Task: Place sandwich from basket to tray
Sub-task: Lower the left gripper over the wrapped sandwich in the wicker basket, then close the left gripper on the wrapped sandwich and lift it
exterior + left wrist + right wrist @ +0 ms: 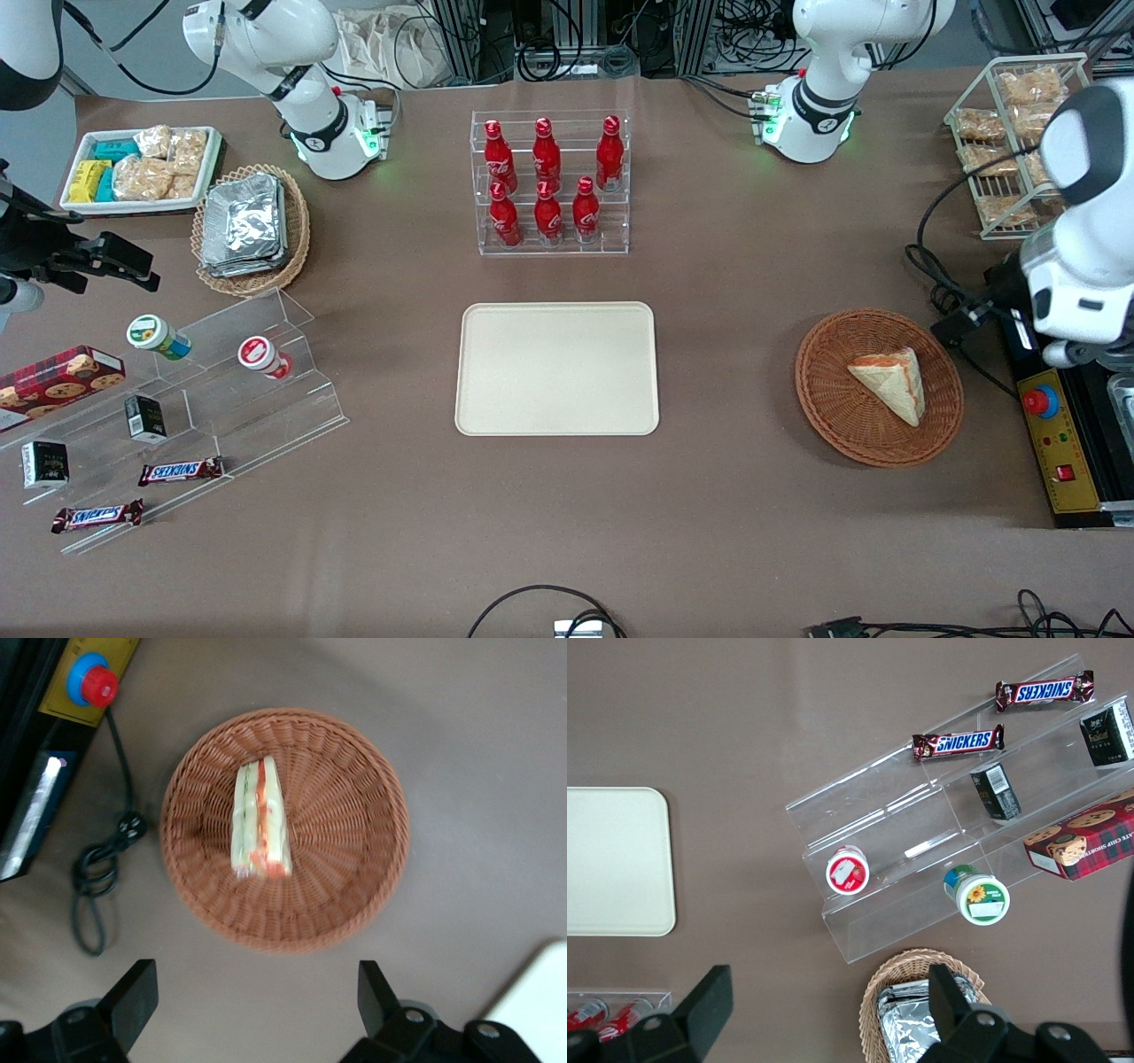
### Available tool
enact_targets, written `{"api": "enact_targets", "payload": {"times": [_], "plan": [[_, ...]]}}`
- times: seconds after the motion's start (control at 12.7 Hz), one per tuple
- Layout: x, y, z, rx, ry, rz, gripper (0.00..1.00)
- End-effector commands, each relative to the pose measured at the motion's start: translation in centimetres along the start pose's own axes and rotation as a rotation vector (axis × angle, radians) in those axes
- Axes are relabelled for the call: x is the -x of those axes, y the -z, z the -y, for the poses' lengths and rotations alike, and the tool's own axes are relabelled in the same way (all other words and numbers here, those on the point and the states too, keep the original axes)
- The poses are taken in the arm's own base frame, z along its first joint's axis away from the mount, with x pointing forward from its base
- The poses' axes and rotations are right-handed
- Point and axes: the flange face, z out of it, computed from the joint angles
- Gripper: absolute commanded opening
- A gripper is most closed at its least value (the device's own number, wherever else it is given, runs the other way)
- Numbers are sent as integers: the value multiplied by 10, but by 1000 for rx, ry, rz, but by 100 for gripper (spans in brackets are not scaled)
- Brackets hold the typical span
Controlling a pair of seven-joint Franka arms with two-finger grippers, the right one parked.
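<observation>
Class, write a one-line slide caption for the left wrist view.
Open tool above the basket holding the sandwich.

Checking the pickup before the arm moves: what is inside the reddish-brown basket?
Only the sandwich lies in the basket, filling edge up. The weave under it is covered. The gripper hovers open above the table beside the basket.

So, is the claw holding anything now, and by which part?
Nothing is held. The claw is open above the table, beside the basket; the sandwich lies untouched in it.
</observation>
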Motion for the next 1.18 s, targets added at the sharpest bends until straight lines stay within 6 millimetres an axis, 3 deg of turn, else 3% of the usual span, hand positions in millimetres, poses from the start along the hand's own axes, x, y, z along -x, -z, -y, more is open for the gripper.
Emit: {"api": "enact_targets", "payload": {"times": [0.0, 0.16, 0.39, 0.63, 0.87, 0.95, 1.11], "plan": [[5, -70, 27, 27, 89, -35, 100], [-1, -114, 23, 11, 136, -25, 100], [-1, -157, 3, 2, 165, -29, 100], [-7, -192, -2, 0, 166, -40, 100], [-9, -214, -3, -7, 157, -49, 100], [-8, -218, -3, -11, 157, -44, 92], [-9, -219, -3, -12, 177, -45, 30]]}}
